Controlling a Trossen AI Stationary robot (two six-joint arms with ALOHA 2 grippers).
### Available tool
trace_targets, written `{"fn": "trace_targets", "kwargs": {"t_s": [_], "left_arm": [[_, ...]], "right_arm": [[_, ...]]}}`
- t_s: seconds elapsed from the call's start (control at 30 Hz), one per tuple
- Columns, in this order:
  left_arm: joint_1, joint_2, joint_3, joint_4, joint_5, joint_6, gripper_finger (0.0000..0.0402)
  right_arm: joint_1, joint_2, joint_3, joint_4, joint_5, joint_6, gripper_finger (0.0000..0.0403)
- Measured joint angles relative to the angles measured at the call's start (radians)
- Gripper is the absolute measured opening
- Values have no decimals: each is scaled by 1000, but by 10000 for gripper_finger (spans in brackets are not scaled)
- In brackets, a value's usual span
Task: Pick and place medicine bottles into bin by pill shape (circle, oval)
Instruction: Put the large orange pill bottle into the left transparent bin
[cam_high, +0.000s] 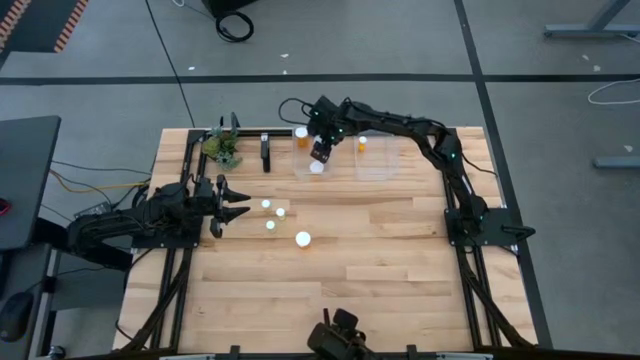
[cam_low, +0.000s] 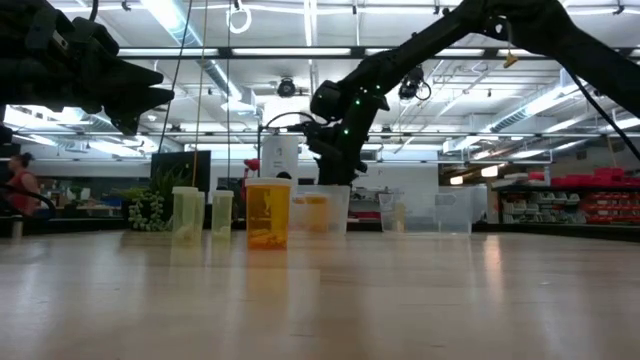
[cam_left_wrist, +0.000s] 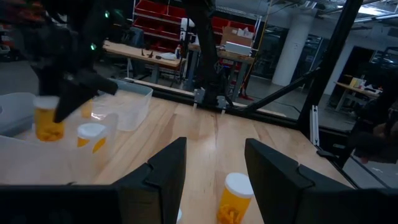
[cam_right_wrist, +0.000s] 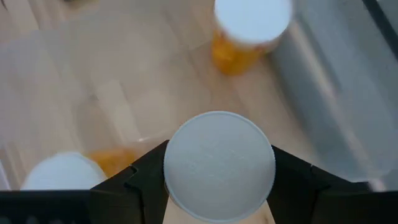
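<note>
My right gripper (cam_high: 320, 153) reaches over the left of two clear bins (cam_high: 340, 172) at the table's far side. It is shut on a medicine bottle (cam_left_wrist: 48, 119), orange with a white cap (cam_right_wrist: 219, 165). Two more bottles (cam_right_wrist: 252, 31) (cam_right_wrist: 62, 171) stand in that bin. One bottle (cam_high: 361, 143) stands in the right bin (cam_high: 385, 170). Several white-capped bottles (cam_high: 270, 225) (cam_high: 303, 238) stand upright on the table's middle left. My left gripper (cam_high: 243, 205) waits open and level at the left, just short of them. My right gripper pinches the bottle between its two fingers (cam_right_wrist: 140, 177), one on each side of it at or just under the white cap's rim (cam_right_wrist: 171, 177). The fingers slant down from above. The bottle stays upright inside the left bin; whether its base touches the bin's floor, I cannot tell.
A small green plant (cam_high: 222, 148) and a dark upright object (cam_high: 265, 152) stand at the far left, beside the bins. A dark device (cam_high: 340, 335) sits at the near edge. Bare wood lies across the table's middle and right.
</note>
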Motion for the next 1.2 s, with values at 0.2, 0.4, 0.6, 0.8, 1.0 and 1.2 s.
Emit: {"fn": "trace_targets", "kwargs": {"t_s": [0.2, 0.4, 0.6, 0.8, 1.0, 1.2], "left_arm": [[0, 0, 0, 0, 0, 0, 172], [0, 0, 0, 0, 0, 0, 172], [0, 0, 0, 0, 0, 0, 172], [0, 0, 0, 0, 0, 0, 172], [0, 0, 0, 0, 0, 0, 172], [0, 0, 0, 0, 0, 0, 172]], "right_arm": [[0, 1, -58, 22, -47, -14, 225], [0, 0, -72, 32, -48, -20, 225], [-2, 0, -72, 34, -75, -43, 236], [-2, 0, -68, 47, -70, -45, 254], [-6, -2, -14, 38, -64, -61, 257], [7, -5, 40, 7, -62, -79, 257]]}}
